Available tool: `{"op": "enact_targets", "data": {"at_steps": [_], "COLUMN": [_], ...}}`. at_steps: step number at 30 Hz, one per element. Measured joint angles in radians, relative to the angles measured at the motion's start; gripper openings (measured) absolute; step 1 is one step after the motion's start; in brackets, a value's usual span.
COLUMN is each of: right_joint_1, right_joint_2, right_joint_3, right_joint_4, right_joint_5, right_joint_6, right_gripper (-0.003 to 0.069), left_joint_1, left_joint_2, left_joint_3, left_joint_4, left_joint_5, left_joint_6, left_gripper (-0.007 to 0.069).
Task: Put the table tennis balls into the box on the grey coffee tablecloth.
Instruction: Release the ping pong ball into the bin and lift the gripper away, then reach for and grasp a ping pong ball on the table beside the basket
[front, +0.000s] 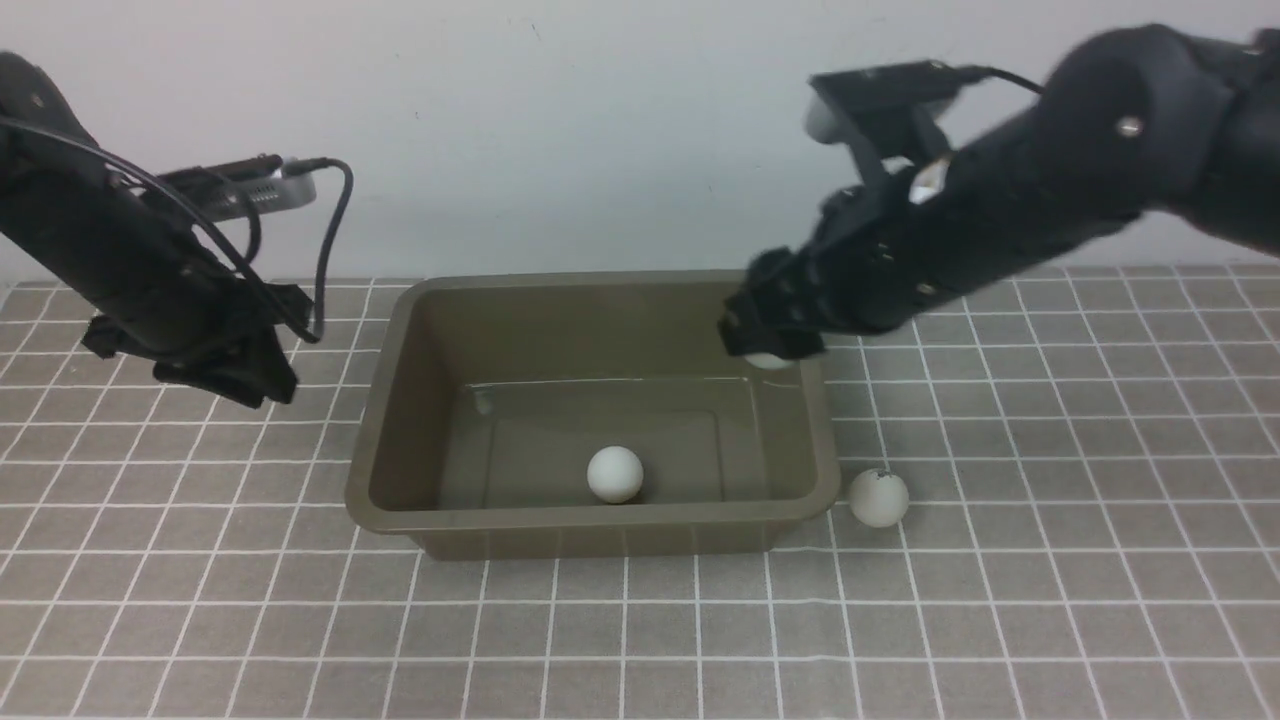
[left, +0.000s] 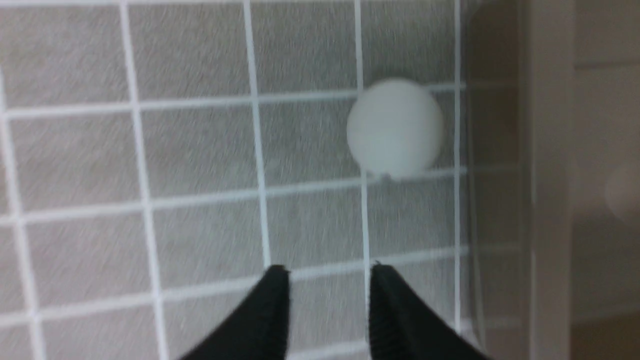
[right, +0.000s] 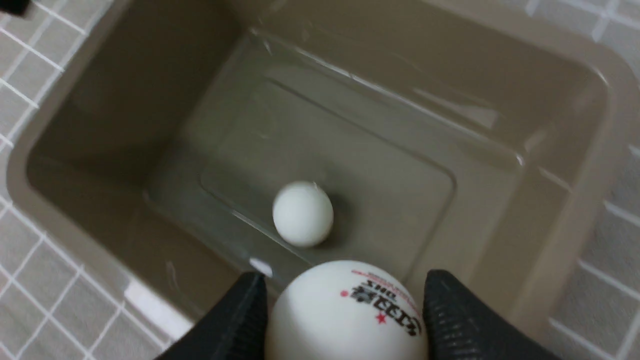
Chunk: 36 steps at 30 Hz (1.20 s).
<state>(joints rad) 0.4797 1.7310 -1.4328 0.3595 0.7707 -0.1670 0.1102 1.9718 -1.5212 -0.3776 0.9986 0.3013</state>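
The box (front: 590, 517) sits mid-way across the grey coffee tablecloth (front: 1050, 560), slightly nearer its far edge. The right claw (front: 770, 348) hangs over the box's far right corner, clamped on the printed ball (right: 345, 315), whose logo faces up between the fingers. The resting ball (front: 614, 474) lies on the box floor near the front wall. Two are outside: the corner ball (front: 878, 497) on the cloth just beside the box's near right corner, and the side ball (left: 395, 127) on the cloth close to the box's left wall, hidden by the arm in the front view. The left claw (left: 327, 295) hovers short of the side ball, fingers apart with nothing between them.

The step in hand looks like the drop. Next, the right claw need only part its fingers, while the left must advance until the side ball sits between its fingers before closing.
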Motion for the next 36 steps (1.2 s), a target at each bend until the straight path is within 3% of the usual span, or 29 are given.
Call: {"op": "enact_targets", "data": {"at_steps": [1,3,4,6,7,10,12,19,21,23,25,27,30,31,32,34,35,36], "right_joint_1": [0.001,0.004,0.004,0.004,0.004,0.004,0.004,0.004,0.004,0.004,0.003,-0.001,-0.035,-0.039,-0.055,-0.133,-0.133,-0.178], "right_joint_2": [0.006,0.075,0.121,0.145,0.175,0.194,0.193,0.192,0.192,0.192,0.192,0.192,0.192,0.192,0.191,0.188,0.188,0.189], "right_joint_3": [-0.012,-0.068,-0.108,-0.13,-0.162,-0.186,-0.2,-0.206,-0.206,-0.206,-0.206,-0.206,-0.206,-0.206,-0.206,-0.206,-0.206,-0.206], "right_joint_4": [0.0,0.004,0.004,0.004,0.004,0.003,-0.007,-0.079,-0.086,-0.101,-0.154,-0.206,-0.329,-0.345,-0.374,-0.42,-0.42,-0.411], "right_joint_5": [0.001,0.017,0.039,0.056,0.088,0.112,0.124,0.177,0.185,0.194,0.21,0.231,0.307,0.312,0.336,0.424,0.424,0.445], "right_joint_6": [0.0,-0.001,-0.001,-0.001,-0.001,-0.001,-0.001,0.007,0.011,0.015,0.038,0.079,0.156,0.16,0.177,0.211,0.213,0.233], "right_gripper": [0.0365,0.0373,0.0405,0.044,0.0507,0.0579,0.0627,0.0636,0.0636,0.063,0.0584,0.0535,0.0376,0.0363,0.0311,0.0123,0.0123,0.0048], "left_joint_1": [0.0,-0.01,-0.02,-0.025,-0.04,-0.059,-0.067,-0.068,-0.068,-0.068,-0.067,-0.065,-0.053,-0.05,-0.044,-0.036,-0.036,-0.041], "left_joint_2": [0.004,0.038,0.06,0.072,0.096,0.117,0.133,0.171,0.182,0.187,0.187,0.181,0.134,0.129,0.1,0.003,0.003,-0.051], "left_joint_3": [0.0,0.0,0.001,0.001,0.001,0.001,0.001,0.001,0.001,0.0,0.0,0.0,0.003,0.003,0.003,0.003,0.003,0.003], "left_joint_4": [-0.003,-0.026,-0.038,-0.04,-0.044,-0.047,-0.064,-0.118,-0.12,-0.121,-0.108,-0.078,-0.003,0.002,0.023,0.05,0.05,0.046], "left_joint_5": [-0.005,-0.047,-0.068,-0.08,-0.101,-0.135,-0.164,-0.19,-0.195,-0.204,-0.204,-0.193,-0.154,-0.152,-0.144,-0.132,-0.132,-0.125], "left_joint_6": [0.002,0.028,0.048,0.066,0.091,0.102,0.108,0.117,0.117,0.118,0.118,0.102,0.05,0.047,0.032,0.015,0.015,0.014], "left_gripper": [0.0246,0.0348,0.0415,0.0459,0.0532,0.0587,0.0598,0.0576,0.0555,0.0477,0.034,0.0349,0.0353,0.0353,0.0353,0.0353,0.0353,0.0353]}}
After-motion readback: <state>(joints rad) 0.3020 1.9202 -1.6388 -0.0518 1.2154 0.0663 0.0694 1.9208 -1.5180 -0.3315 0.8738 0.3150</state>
